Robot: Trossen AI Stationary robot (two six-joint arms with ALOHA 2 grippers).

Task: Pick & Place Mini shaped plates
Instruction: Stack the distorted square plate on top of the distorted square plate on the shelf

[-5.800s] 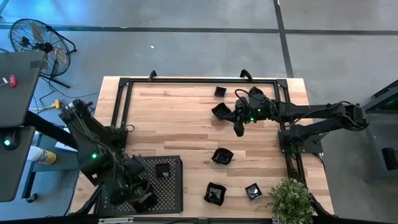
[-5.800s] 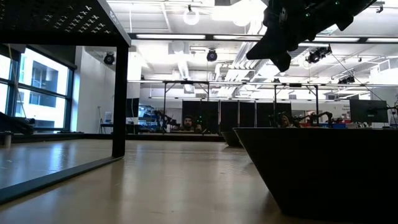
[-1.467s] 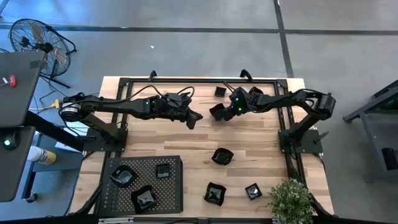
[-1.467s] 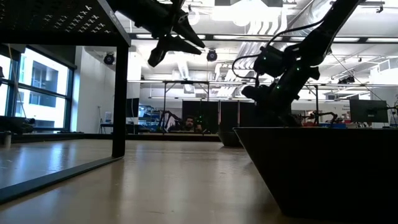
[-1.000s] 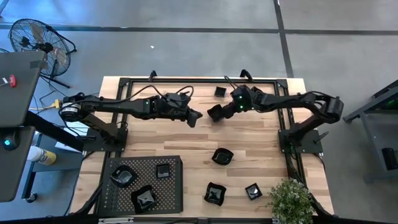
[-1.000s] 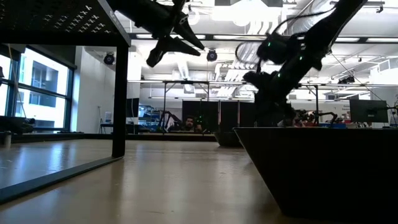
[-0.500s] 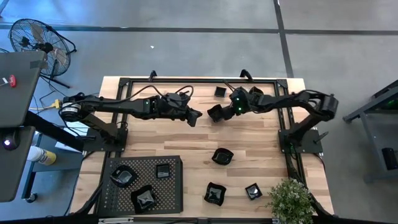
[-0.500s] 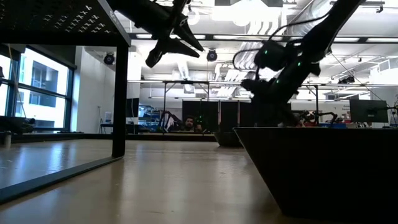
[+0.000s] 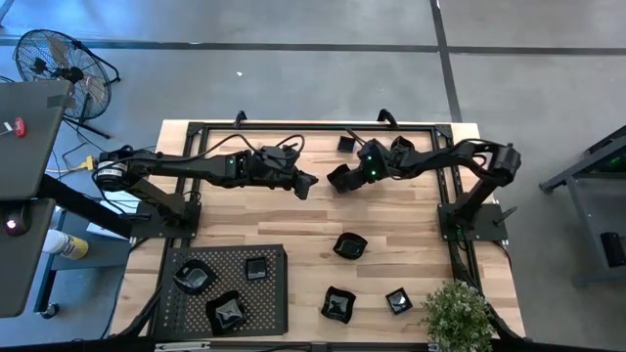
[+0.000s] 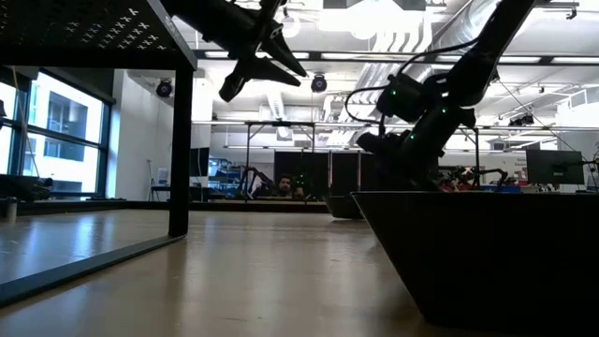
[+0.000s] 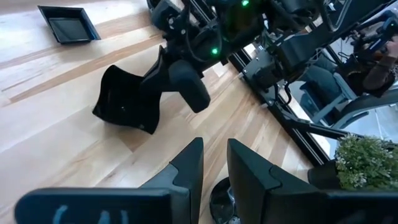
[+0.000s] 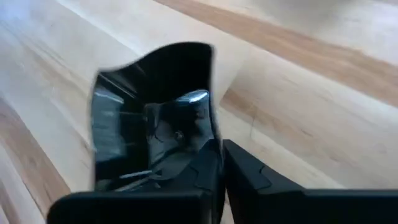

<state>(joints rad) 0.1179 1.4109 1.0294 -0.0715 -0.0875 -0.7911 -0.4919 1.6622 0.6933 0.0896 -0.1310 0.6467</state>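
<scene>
Since half a second ago: right arm's elbow drawn in slightly toward the bench's far right corner; right end effector (image 9: 344, 177) and its plate barely shifted. Left arm unchanged.

Right end effector: fingers clamped on the rim of an angular black mini plate (image 9: 338, 177), held tilted on edge at the far-centre of the bench (image 9: 274, 220). Right wrist view shows the finger (image 12: 252, 180) pinching the plate's glossy wall (image 12: 155, 118), wood grain behind. Left wrist view shows the same plate (image 11: 127, 99) tipped up, its low edge at or near the wood; contact cannot be told.

Left end effector (image 9: 307, 182): just beside the held plate, facing it across a small gap, hovering above the bench. Fingers (image 11: 189, 168) parted by a narrow gap, nothing between them.

Outward:
- small square plate (image 9: 346, 144) flat near the far edge, just behind the right end effector.
- three more plates on the near right of the bench: one (image 9: 350, 245) mid-bench, two (image 9: 338, 304) (image 9: 398, 300) nearer the front, beside a potted plant (image 9: 457, 313).
- perforated black tray (image 9: 279, 293) at near left, carrying three plates (image 9: 195, 278) (image 9: 256, 268) (image 9: 227, 311).
- floor fan (image 9: 54, 61) off the bench, far left.
</scene>
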